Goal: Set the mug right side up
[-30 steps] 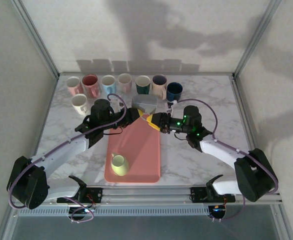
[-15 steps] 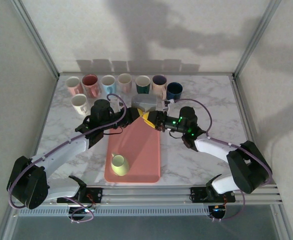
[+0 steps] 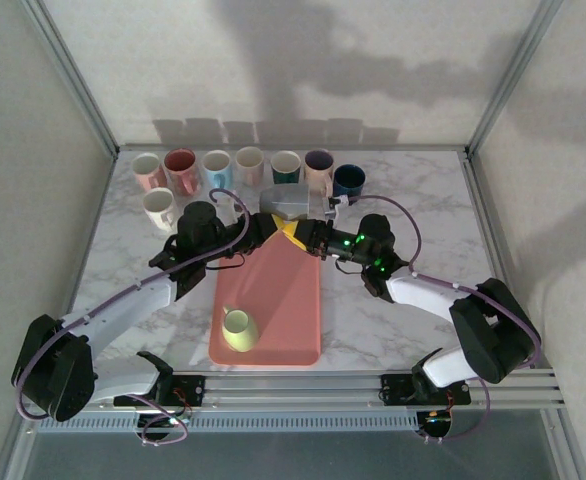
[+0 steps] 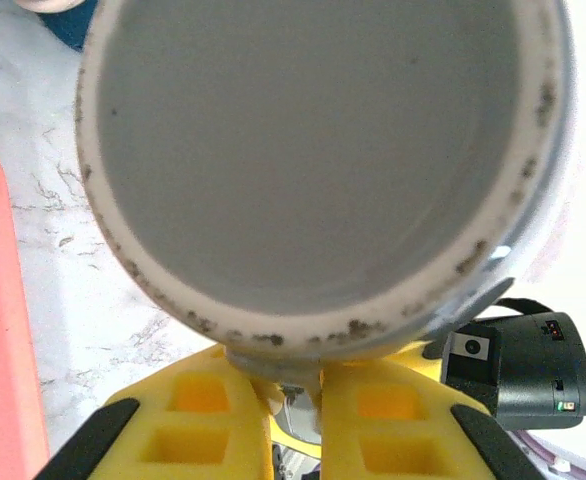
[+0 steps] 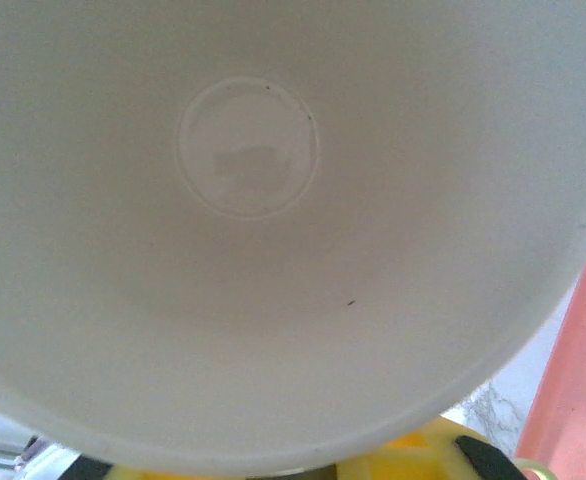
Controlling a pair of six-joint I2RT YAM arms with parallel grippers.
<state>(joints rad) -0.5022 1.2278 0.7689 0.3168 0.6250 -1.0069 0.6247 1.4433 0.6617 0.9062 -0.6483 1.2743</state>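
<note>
A grey mug (image 3: 288, 203) hangs on its side in the air over the far end of the pink tray (image 3: 278, 290), between both grippers. My left gripper (image 3: 272, 229) reaches it from the left. In the left wrist view the yellow jaws (image 4: 295, 378) are shut on the handle, just under the mug's grey, speckle-ringed base (image 4: 323, 160). My right gripper (image 3: 304, 234) comes from the right. The right wrist view looks into the mug's white inside (image 5: 273, 250), and the yellow right gripper (image 5: 318, 470) is closed on the handle at the bottom edge.
A pale green mug (image 3: 238, 328) stands upright near the tray's front. Several mugs line the back of the marble table, from a pink one (image 3: 148, 170) to a dark blue one (image 3: 349, 182). A white mug (image 3: 160, 208) stands in front at the left.
My right gripper has moved left up to the mug and closed on its handle. The left gripper has kept its hold, and the mug has shifted slightly back and left.
</note>
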